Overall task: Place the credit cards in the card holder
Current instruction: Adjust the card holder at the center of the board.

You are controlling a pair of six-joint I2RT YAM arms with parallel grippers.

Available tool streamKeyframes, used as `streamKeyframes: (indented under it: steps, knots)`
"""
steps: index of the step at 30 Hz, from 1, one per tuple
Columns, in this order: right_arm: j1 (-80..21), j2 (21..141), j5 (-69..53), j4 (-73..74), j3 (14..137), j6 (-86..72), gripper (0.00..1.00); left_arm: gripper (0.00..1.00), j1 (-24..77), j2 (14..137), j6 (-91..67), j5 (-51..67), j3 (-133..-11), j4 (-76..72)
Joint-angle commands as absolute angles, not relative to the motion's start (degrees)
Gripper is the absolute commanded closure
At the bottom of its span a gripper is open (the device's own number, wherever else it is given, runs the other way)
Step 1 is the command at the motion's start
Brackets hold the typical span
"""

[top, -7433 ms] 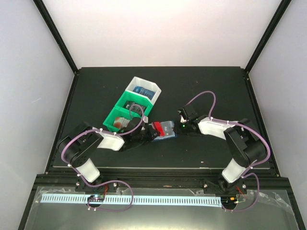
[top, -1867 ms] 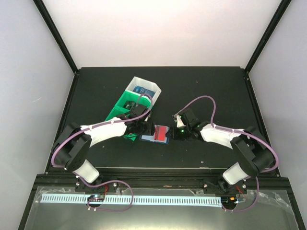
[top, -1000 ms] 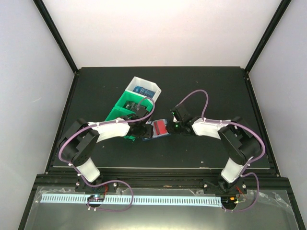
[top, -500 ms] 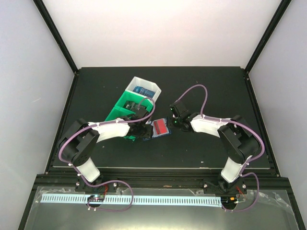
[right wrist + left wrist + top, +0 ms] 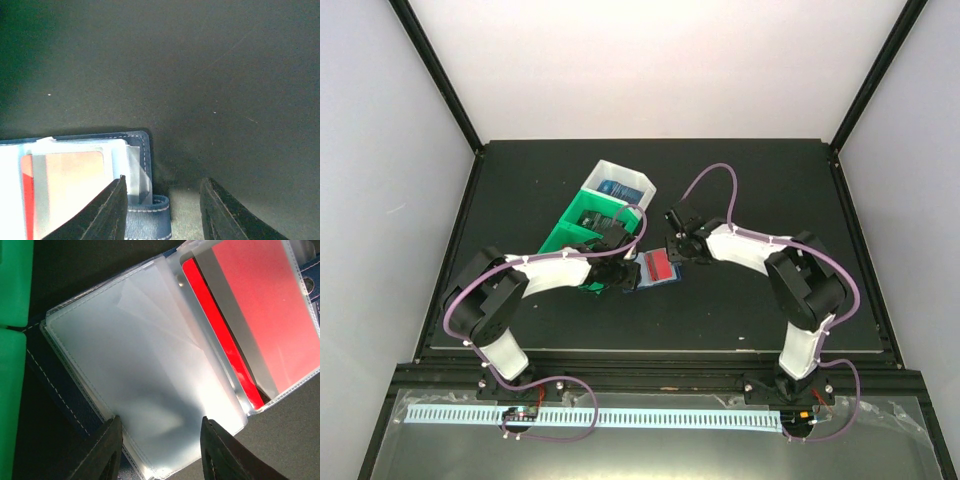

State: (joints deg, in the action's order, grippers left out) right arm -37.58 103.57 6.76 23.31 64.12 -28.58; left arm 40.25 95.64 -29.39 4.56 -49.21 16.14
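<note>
Inward, both arms at card holder point(image 5: 140, 365)

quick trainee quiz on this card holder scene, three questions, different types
1. True or false: the card holder lies shut.
2. What colour is the card already in it? A blue, B red, C green.
3. Fill in: the clear sleeve by the left claw is ___.
Key: 1 false; 2 B; 3 empty.
</note>
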Motion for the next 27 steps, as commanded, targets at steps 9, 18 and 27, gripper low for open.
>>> streamKeyframes:
  steps: [9,18,27]
  knots:
    - [-38.23,108.73,9.19,31.37,67.74,-25.24,0.58,0.58,41.44,99.69,-32.3,6.08,-47.25,18.69]
    - [-36.46,101.24,15.78,34.98,56.21,-23.37,0.58,0.61,42.13,102.88,-40.13,3.76,-47.64,20.63]
    - [-35.94,93.23,11.04,32.38,55.36,-23.23,0.58,0.63,43.37,104.08,-40.58,1.56,-48.24,21.85]
